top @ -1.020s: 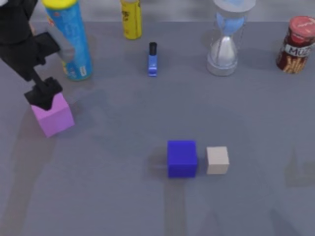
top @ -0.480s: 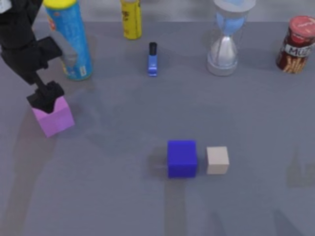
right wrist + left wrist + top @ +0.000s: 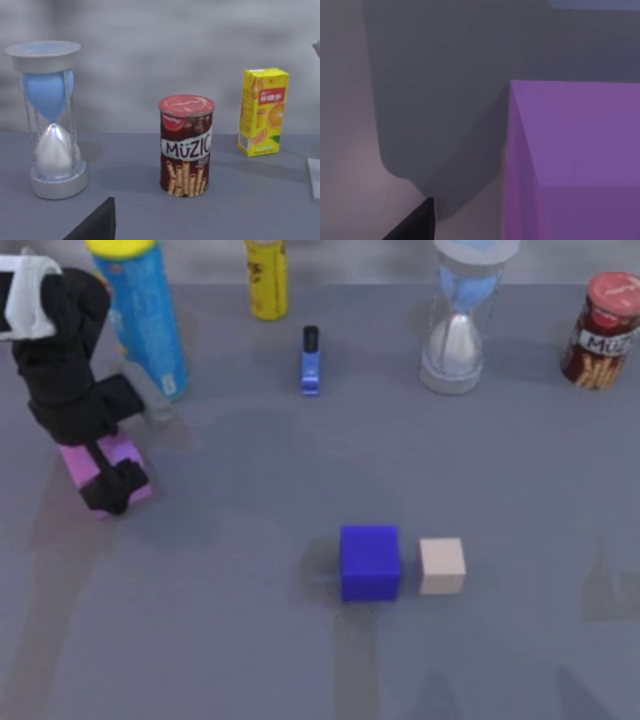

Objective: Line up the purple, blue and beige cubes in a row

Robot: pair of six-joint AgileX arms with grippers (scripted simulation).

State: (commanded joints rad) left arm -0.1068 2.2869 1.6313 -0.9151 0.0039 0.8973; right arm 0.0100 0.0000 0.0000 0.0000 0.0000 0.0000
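Observation:
The light purple cube [image 3: 130, 455] sits at the table's left, partly hidden under my left arm. My left gripper [image 3: 112, 483] is down over it and open. In the left wrist view the purple cube [image 3: 575, 160] fills one side, and one dark fingertip [image 3: 417, 225] stands beside it with a gap; the other finger is out of frame. The deep blue cube [image 3: 370, 562] and the smaller beige cube [image 3: 442, 566] lie side by side near the table's middle, a narrow gap between them. My right arm is outside the top view; one of its fingertips [image 3: 95, 225] shows, holding nothing.
Along the back stand a tall blue can [image 3: 140, 320], a yellow bottle [image 3: 266, 278], a small blue bottle with a black cap [image 3: 311, 362], an hourglass [image 3: 460, 325] and a red snack can [image 3: 602, 332]. A yellow juice box [image 3: 262, 111] stands beyond the red can.
My left arm has swung forward and down, so its gripper moved from the purple cube's far edge to over its near side. The cubes have not moved.

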